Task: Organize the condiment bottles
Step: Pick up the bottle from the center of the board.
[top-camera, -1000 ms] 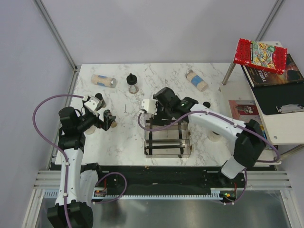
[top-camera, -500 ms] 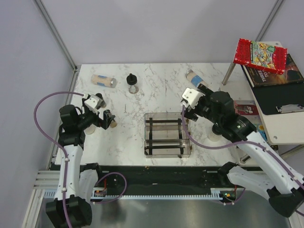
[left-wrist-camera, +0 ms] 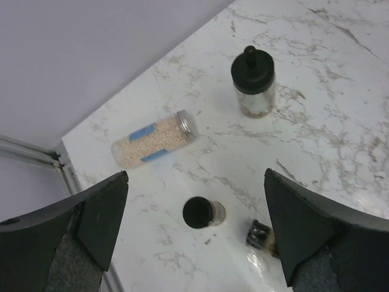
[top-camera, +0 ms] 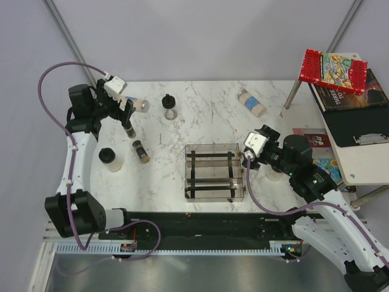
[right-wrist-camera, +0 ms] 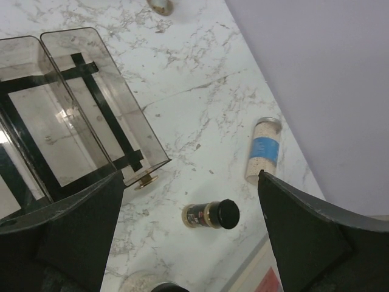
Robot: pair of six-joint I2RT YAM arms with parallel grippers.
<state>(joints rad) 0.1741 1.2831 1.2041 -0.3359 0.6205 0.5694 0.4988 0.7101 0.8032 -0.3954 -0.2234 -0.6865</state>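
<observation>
Well off to the left of the clear three-compartment rack with black bars (top-camera: 214,172), the left gripper (left-wrist-camera: 194,177) hangs above the marble with its jaws spread as wide as they go — nothing held, nothing touched. Framed between them below, a slim brown dark-capped bottle (left-wrist-camera: 203,212) stands upright, with a second brown bottle (left-wrist-camera: 261,236) lying just beside it. Farther from the rack lies a beige-filled clear bottle with a silver cap (left-wrist-camera: 155,139); its blue labels show no writing I can read. A wide black-lidded jar (left-wrist-camera: 252,82) stands apart from these.

At the rack's right end the right gripper (right-wrist-camera: 189,177) is likewise splayed and empty, one finger over the rack's end compartment. Between its jaws, near the rack's corner, a brown spice bottle (right-wrist-camera: 209,214) stands upright — label too small to read. Beyond it lies another beige-filled bottle with a blue band (right-wrist-camera: 263,150).
</observation>
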